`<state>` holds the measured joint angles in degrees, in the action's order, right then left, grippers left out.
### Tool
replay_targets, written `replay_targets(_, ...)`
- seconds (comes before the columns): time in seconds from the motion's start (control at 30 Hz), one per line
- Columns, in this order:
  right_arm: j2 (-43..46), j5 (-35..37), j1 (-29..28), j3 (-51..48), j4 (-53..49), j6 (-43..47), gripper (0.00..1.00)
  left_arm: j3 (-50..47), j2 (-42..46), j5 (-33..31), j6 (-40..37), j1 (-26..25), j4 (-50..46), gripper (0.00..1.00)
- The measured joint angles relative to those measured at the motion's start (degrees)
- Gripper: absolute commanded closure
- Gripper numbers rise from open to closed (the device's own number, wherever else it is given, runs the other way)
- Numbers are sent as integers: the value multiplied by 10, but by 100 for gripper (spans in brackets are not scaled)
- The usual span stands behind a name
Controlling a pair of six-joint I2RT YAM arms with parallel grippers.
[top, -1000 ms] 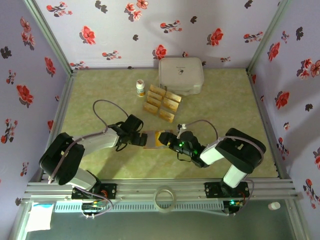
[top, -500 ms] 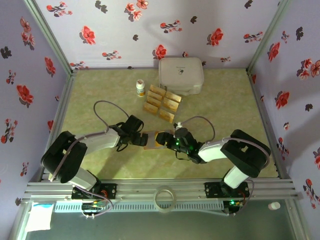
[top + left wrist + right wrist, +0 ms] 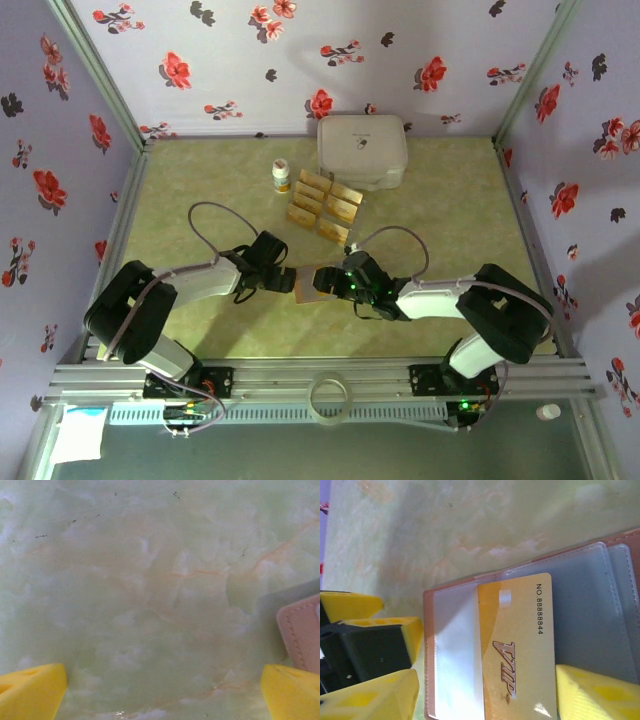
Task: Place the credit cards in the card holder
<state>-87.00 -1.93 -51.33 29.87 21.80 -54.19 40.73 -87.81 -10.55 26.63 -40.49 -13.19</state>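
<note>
1. The card holder (image 3: pixel 454 650) is lying open and flat on the green marbled table (image 3: pixel 200 190), close in front of the arms' bases, with its clear pockets facing up.
2. One gold card (image 3: pixel 517 645) printed "VIP" is lying across the card holder's pockets. I cannot tell whether it is tucked under a sleeve or only resting on top.
3. The right gripper (image 3: pixel 486 697) is hanging low over the card holder from its right side with its fingers standing apart and clamping nothing. In the right wrist view, one yellow finger is sitting just beside the gold card's long edge and the other is just outside the card holder's pink border.
4. The left gripper (image 3: pixel 162 690) is sitting at the card holder's left edge with its jaws spread wide. There is bare table between them, and the card holder's stitched pink corner is showing just beside one finger.
5. The other credit cards (image 3: pixel 325 205) are lying in a loose cluster beyond the card holder's far side.
6. A small bottle (image 3: pixel 281 176) is standing farther beyond the card holder, slightly to its left.
7. A white box (image 3: pixel 362 150) is sitting farthest beyond the card holder, near the back wall.
</note>
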Motion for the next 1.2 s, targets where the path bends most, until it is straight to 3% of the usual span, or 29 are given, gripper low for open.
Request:
replay_targets(0.63,-21,-10,-4,43,-47,29,29,8,-13,-9,2,-3,-3,0)
replay_targets(1.1,2,26,-5,100,-181,88,24,16,-19,-10,4,-4,-10,0)
replay_targets(1.2,13,31,-5,107,-194,99,30,16,-20,-10,4,-4,-10,0)
